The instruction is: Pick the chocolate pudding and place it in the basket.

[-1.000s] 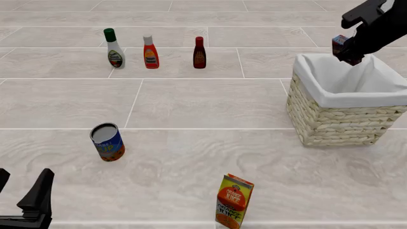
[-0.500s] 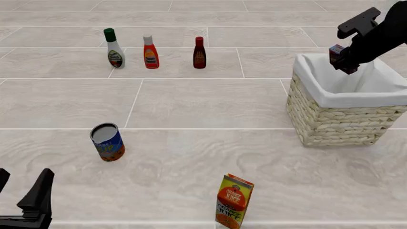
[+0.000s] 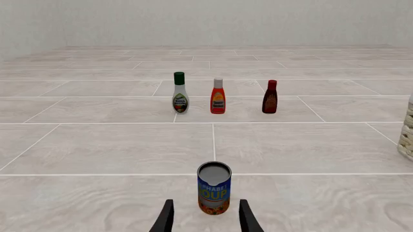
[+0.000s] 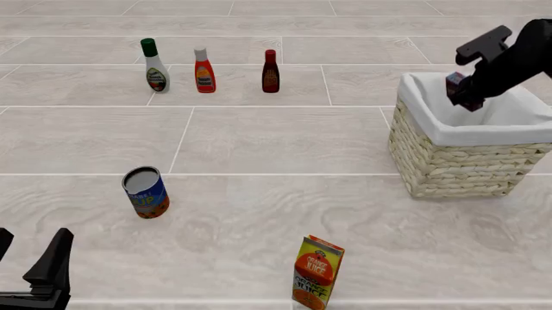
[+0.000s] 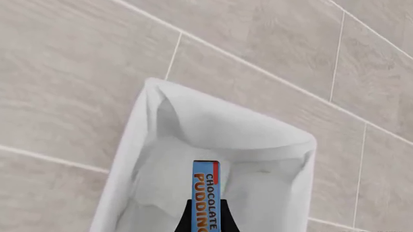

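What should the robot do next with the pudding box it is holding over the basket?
Probably lower it a little more, then let go. The right gripper holds the chocolate pudding above the basket, and the right wrist view shows only white lining beneath it, so a short drop should land inside.

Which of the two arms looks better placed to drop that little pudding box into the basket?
The right. Its end effector already grips the chocolate pudding directly above the basket. The left end effector sits empty at the near edge, far from the basket.
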Motion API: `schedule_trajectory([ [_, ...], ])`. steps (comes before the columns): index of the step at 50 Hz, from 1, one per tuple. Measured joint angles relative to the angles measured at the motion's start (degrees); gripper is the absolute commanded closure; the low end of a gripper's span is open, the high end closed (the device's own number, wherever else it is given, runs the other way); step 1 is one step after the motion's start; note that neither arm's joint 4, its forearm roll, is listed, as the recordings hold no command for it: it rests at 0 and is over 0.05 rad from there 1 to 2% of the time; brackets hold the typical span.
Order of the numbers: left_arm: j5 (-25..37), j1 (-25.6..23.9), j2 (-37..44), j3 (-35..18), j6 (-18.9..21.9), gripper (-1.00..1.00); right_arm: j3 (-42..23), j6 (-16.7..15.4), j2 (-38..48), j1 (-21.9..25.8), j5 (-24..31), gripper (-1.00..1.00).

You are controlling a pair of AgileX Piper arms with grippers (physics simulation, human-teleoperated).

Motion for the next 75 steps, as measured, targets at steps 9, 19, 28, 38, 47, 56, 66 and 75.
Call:
schedule_trajectory([
  [9,0.00,0.00,0.00,0.00,0.00,-1.00,1.04,0.17,0.58,-0.19,-1.12,1.00],
  [19,0.00,0.00,0.00,0.00,0.00,-1.00,1.86,0.32,1.33,-0.38,-2.24,1.00],
  [28,0.00,0.00,0.00,0.00,0.00,-1.00,2.38,0.32,2.00,-0.71,-3.05,1.00],
  [38,0.00,0.00,0.00,0.00,0.00,-1.00,2.91,0.21,2.58,-1.03,-3.78,1.00],
  [47,0.00,0.00,0.00,0.00,0.00,-1.00,3.53,0.10,2.98,-1.39,-4.50,1.00],
  [56,0.00,0.00,0.00,0.00,0.00,-1.00,3.88,0.16,3.52,-1.60,-5.11,1.00],
  [66,0.00,0.00,0.00,0.00,0.00,-1.00,4.35,0.22,4.39,-1.67,-5.93,1.00],
  [75,0.00,0.00,0.00,0.00,0.00,-1.00,4.82,0.20,5.37,-1.87,-6.80,1.00],
])
